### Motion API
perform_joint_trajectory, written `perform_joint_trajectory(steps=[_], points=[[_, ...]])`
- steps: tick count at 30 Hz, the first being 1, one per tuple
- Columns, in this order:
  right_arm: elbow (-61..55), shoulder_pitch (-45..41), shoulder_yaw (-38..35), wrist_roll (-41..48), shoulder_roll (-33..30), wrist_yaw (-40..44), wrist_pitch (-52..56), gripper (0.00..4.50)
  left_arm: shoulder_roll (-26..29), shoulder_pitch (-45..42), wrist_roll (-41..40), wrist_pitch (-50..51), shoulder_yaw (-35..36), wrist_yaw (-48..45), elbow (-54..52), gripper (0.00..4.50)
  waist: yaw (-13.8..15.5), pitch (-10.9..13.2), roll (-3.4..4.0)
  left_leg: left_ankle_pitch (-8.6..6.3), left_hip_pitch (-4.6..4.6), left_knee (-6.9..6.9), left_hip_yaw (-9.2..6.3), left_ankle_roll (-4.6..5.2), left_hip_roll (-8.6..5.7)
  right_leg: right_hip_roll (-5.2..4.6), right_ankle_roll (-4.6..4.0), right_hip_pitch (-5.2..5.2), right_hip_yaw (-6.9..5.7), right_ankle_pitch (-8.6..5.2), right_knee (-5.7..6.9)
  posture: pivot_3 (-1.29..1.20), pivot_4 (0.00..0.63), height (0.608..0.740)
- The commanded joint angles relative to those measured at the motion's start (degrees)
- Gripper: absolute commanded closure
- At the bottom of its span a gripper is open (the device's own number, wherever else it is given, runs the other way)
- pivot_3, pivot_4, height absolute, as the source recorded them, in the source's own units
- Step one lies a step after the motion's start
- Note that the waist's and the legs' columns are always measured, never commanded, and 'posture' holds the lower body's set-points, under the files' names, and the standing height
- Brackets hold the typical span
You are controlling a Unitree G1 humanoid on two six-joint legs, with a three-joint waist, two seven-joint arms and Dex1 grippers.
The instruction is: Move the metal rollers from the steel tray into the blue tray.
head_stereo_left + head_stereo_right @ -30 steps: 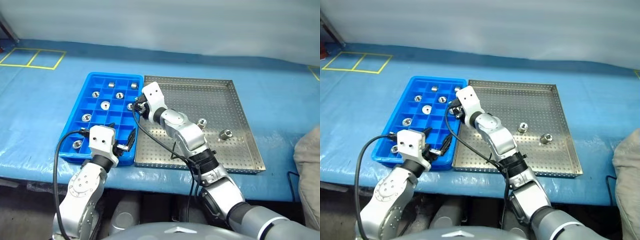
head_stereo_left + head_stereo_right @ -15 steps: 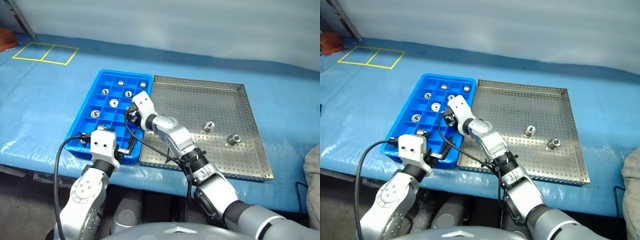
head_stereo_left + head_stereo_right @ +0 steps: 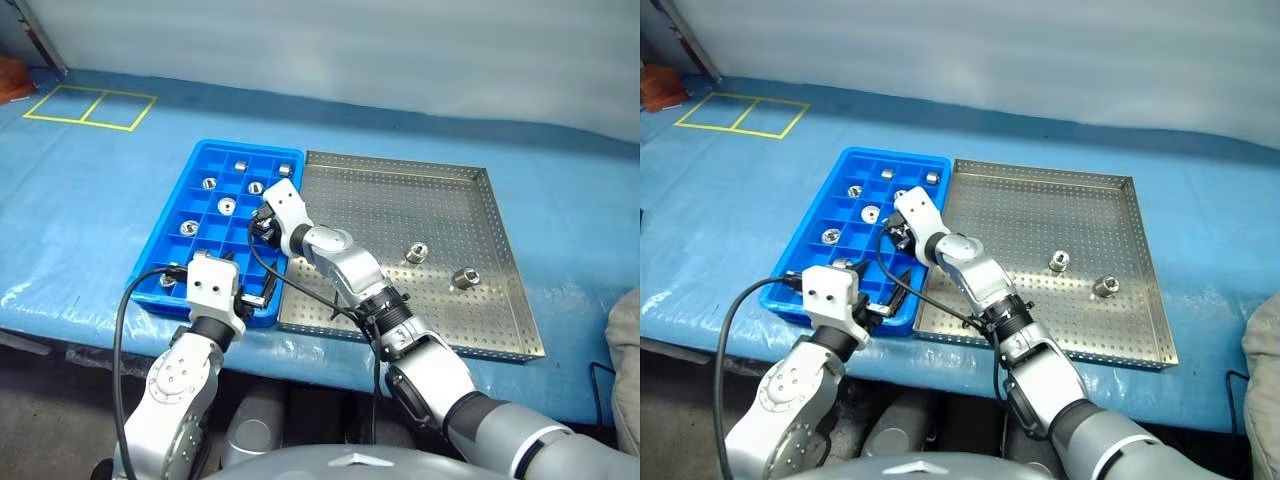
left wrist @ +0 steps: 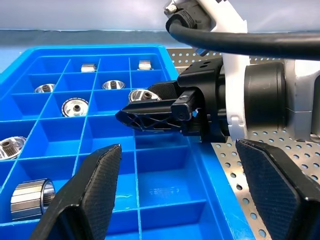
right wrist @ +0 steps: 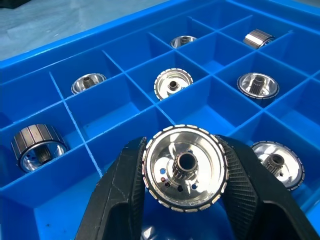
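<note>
My right gripper (image 5: 185, 172) is shut on a shiny metal roller (image 5: 185, 167) and holds it just above the compartments of the blue tray (image 3: 250, 146), near its right side (image 3: 262, 228). Several rollers lie in the tray's cells, such as one (image 3: 227, 207) in the middle and one (image 5: 39, 147) lying on its side. Two more rollers (image 3: 417, 252) (image 3: 465, 275) rest on the perforated floor of the steel tray (image 3: 400, 200), which sits right of the blue one. My left gripper (image 4: 185, 200) stands open at the blue tray's near right corner, nothing between its fingers.
Both trays sit side by side on a blue table sheet (image 3: 90, 220). Yellow taped squares (image 3: 90, 105) mark the far left. A black cable (image 3: 300, 290) from my right wrist hangs over the seam between the trays. The table's front edge runs just below the trays.
The head views have shifted. My right gripper, still holding the roller, has sunk a little and moved farther over the blue tray. The left gripper has stayed put and open.
</note>
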Motion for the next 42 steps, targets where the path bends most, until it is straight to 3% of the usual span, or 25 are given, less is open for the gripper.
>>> perform_joint_trajectory(steps=[1, 18, 31, 32, 38, 42], points=[[0.61, -2.35, 0.11, 0.19, 4.11, 0.71, -1.75, 2.79, -0.85, 1.81, 0.55, -0.94, 0.38, 1.49, -3.72, 0.51, 0.46, 0.00, 0.00, 0.00, 0.00, -0.02, -0.01, -0.01, 0.01, 0.00, 0.00, -0.01, -0.01, 0.00, 0.00, 0.54, 0.150, 0.740], [1.25, -1.70, -2.67, 0.18, 0.94, -1.18, -2.30, 2.79, -1.17, 2.70, 0.73, -1.13, -0.46, 2.10, -3.84, 0.51, 8.83, 0.01, 0.01, -0.10, -0.22, -0.03, -0.05, -0.16, 0.02, 0.00, -0.23, -0.20, -0.19, -0.20, -0.06, 0.52, 0.150, 0.740], [-8.06, 3.90, -3.65, 0.32, -2.78, -0.47, 4.29, 2.79, -0.73, 0.37, -0.03, -0.26, -0.98, 0.47, -2.21, 0.51, 9.57, -0.02, 0.00, -0.11, -0.56, 0.03, -0.03, -0.20, -0.02, 0.06, 0.00, -0.49, -0.28, -0.07, -0.04, 0.46, 0.150, 0.740], [-8.16, 4.41, -3.20, -0.02, -2.81, -0.42, 4.75, 2.06, -0.68, 0.30, -0.02, -0.21, -1.01, 0.36, -2.17, 0.51, 9.58, -0.04, 0.01, -0.10, -0.67, 0.06, -0.03, -0.21, -0.04, 0.08, 0.01, -0.60, -0.28, -0.05, -0.01, 0.46, 0.150, 0.740], [-12.31, 6.50, -2.12, -0.62, -2.11, -0.98, 6.31, 0.13, -0.40, -0.18, -0.07, 0.18, -1.06, -0.01, -2.11, 0.51, 9.53, -0.09, 0.01, -0.08, -0.82, 0.11, 0.00, -0.25, -0.07, 0.11, 0.01, -0.69, -0.33, -0.04, 0.00, 0.45, 0.150, 0.740], [-18.80, 7.84, -3.77, -0.29, -3.55, -2.01, 7.88, 0.02, -0.09, -0.95, -0.24, 0.58, -0.99, -0.55, -1.85, 0.51, 9.41, -0.08, 0.01, -0.06, -0.86, 0.20, -0.02, -0.28, -0.07, 0.11, 0.03, -0.68, -0.38, -0.03, 0.01, 0.42, 0.150, 0.740]])
